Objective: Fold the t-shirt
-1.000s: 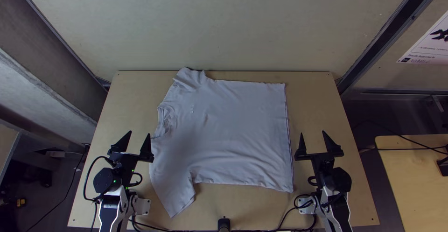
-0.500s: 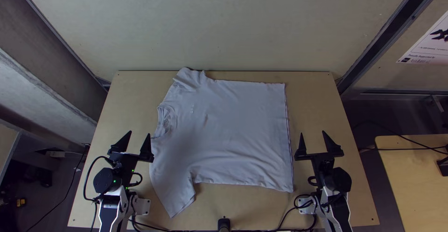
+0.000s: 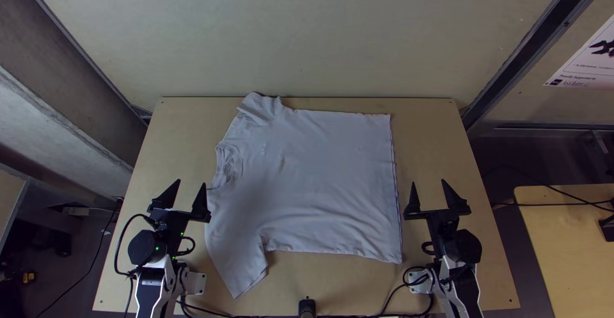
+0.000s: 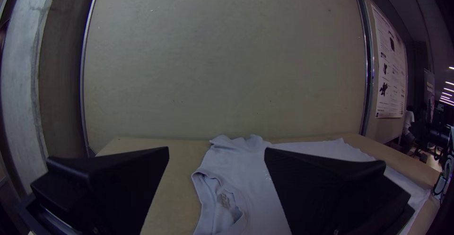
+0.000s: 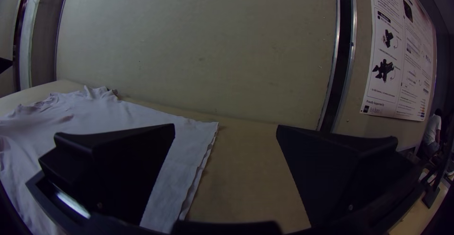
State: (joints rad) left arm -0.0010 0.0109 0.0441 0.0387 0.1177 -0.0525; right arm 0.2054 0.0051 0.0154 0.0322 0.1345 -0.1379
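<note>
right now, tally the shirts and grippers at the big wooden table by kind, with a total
t-shirt: 1
grippers (left gripper, right gripper): 2
total: 3

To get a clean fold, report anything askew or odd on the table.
The t-shirt lies spread but uneven: its far sleeve is rumpled at the table's far edge, while the near sleeve lies flatter. I see nothing spilled or damaged.
</note>
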